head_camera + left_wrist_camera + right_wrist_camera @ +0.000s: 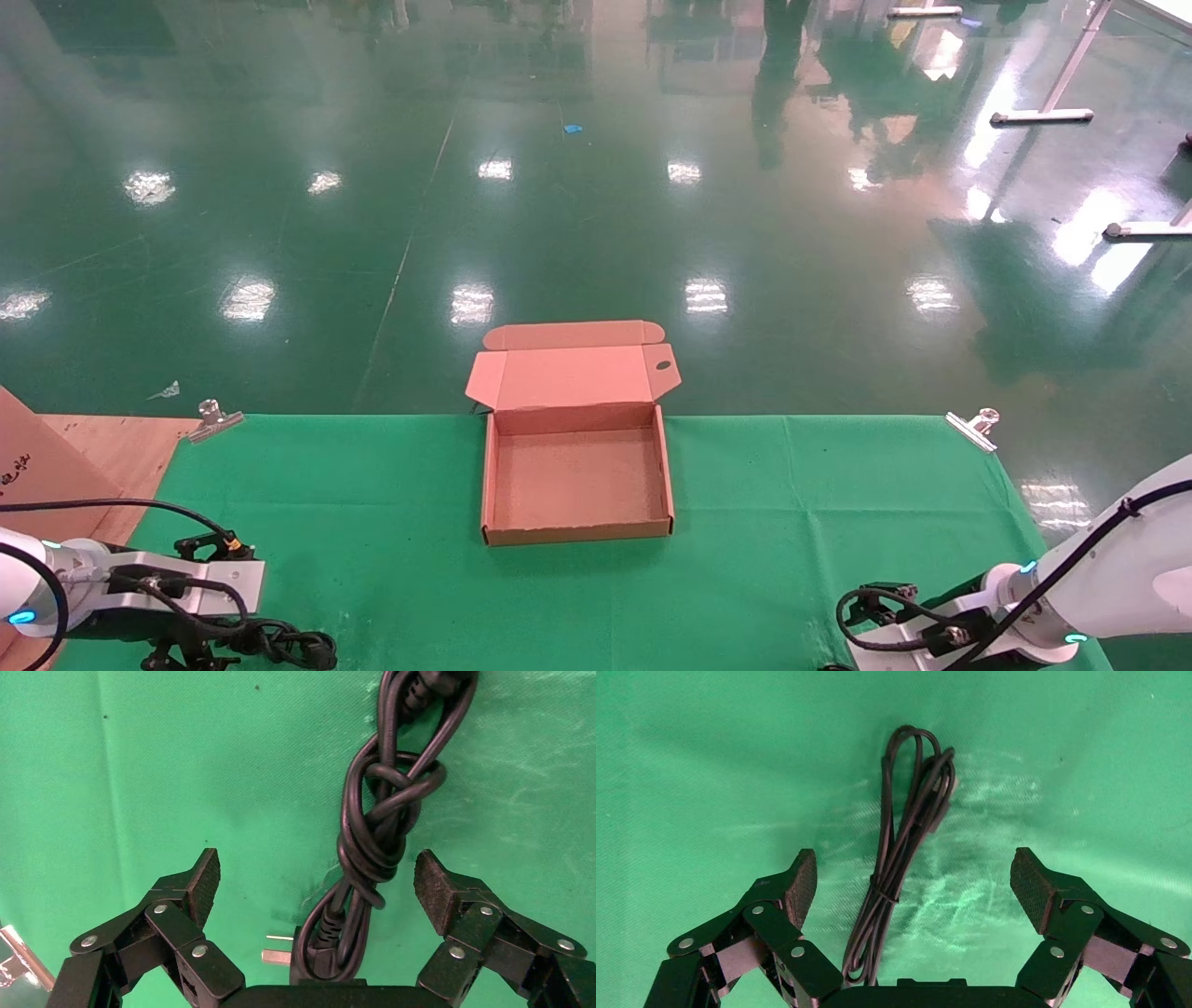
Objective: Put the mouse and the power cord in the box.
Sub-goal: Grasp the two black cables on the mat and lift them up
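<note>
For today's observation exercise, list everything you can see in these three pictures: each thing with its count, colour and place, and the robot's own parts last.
box: one, brown cardboard, lid open, middle of the table at its far edge, nothing inside.
power cord: one, black, knotted bundle with plug, on the cloth between the left claw's open fingers.
mouse cable: one thin black bundle, on the cloth between the right claw's open fingers; the mouse body is not visible.
tablecloth: one, green, covering the table.
clips: two, metal, at the cloth's far corners.
floor: green, glossy, beyond the table.
left claw: black, open, near left of the table.
right claw: black, open, near right.
</note>
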